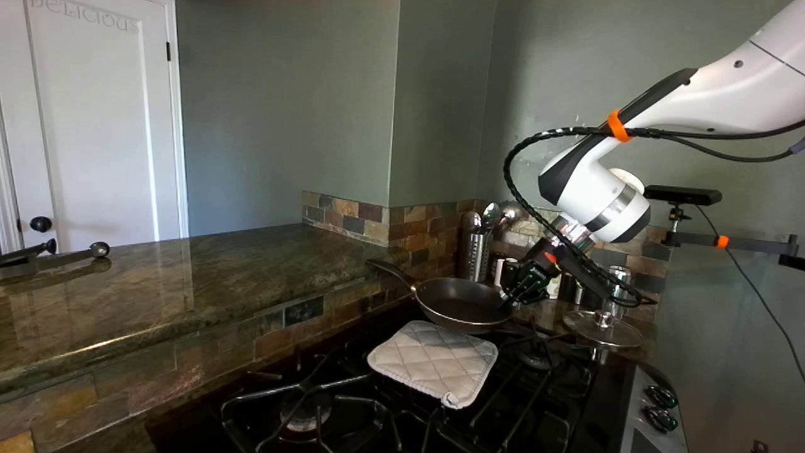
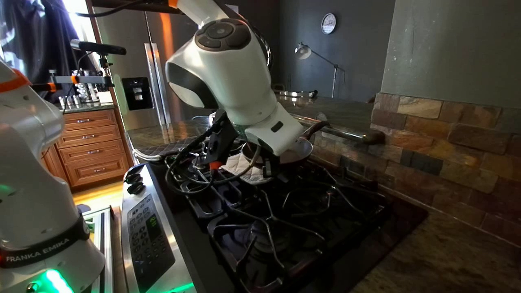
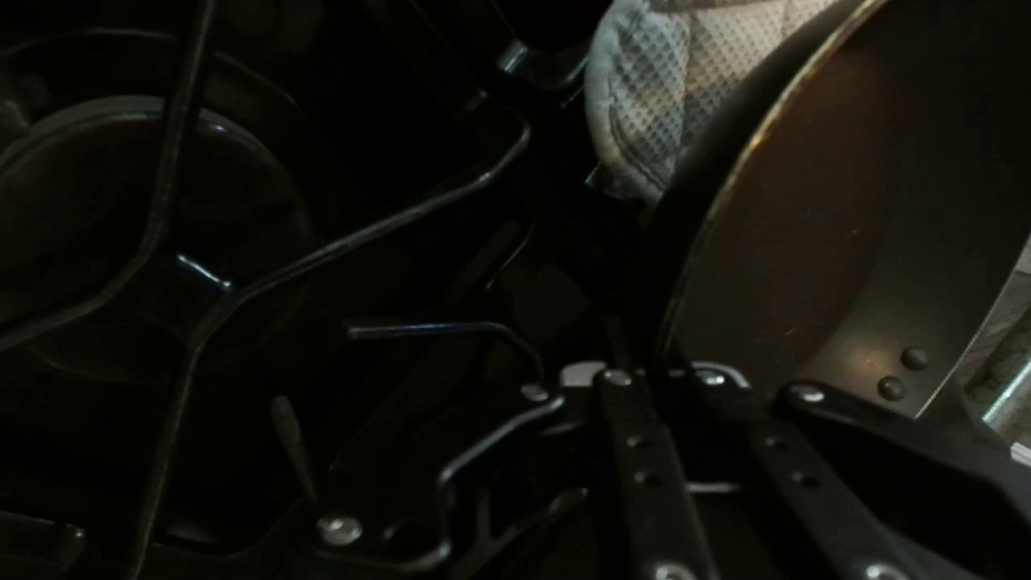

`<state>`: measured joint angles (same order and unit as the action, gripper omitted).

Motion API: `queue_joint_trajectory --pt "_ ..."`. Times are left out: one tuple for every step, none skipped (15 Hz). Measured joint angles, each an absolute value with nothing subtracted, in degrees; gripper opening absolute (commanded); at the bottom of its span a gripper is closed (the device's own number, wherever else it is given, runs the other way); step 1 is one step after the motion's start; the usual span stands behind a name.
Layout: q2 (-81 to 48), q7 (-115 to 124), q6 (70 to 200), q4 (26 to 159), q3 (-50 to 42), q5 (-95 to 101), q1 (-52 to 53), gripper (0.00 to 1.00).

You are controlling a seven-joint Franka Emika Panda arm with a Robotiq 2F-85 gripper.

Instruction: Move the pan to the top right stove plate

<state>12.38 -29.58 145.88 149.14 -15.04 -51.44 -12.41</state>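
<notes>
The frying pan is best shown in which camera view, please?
An exterior view is best, showing the frying pan nearly whole, handle included. Where the robot arm stands in front, an exterior view shows it partly. The wrist view shows it close up, cut off by the frame.

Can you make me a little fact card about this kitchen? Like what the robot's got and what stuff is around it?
Gripper: closed on the rim of the pan
Pan colour: dark
Handle: dark, not held
Cloth: whitish, quilted, on the stove
Lid: see-through, with a knob
Utensils: standing in a metal holder
Clock: round, on the wall
</notes>
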Motion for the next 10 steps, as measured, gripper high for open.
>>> queue_joint_trajectory --pt "12.5 -30.4 145.8 149.2 -15.0 -50.9 -12.4 0.02" --pt "12.6 -30.9 145.8 149.3 -15.0 -50.1 -12.3 0.02" --pt "12.6 -31.4 145.8 149.3 -15.0 -49.2 -12.2 0.02" --pt "12.6 -32.0 145.8 149.3 -15.1 -48.4 -12.1 0.02" --pt "12.6 -32.7 145.8 149.3 -15.1 -47.7 -11.9 0.02" --pt "12.7 -33.5 145.7 149.3 -15.1 -47.2 -11.9 0.02" --pt "12.7 -34.4 145.6 149.3 -15.2 -46.9 -11.8 0.02" --pt "12.7 -35.3 145.2 149.3 -15.4 -46.8 -11.7 0.02" --pt "12.8 -36.2 144.5 149.3 -15.7 -46.8 -11.7 0.02" --pt "12.9 -37.2 143.7 149.2 -16.0 -46.8 -11.7 0.02"
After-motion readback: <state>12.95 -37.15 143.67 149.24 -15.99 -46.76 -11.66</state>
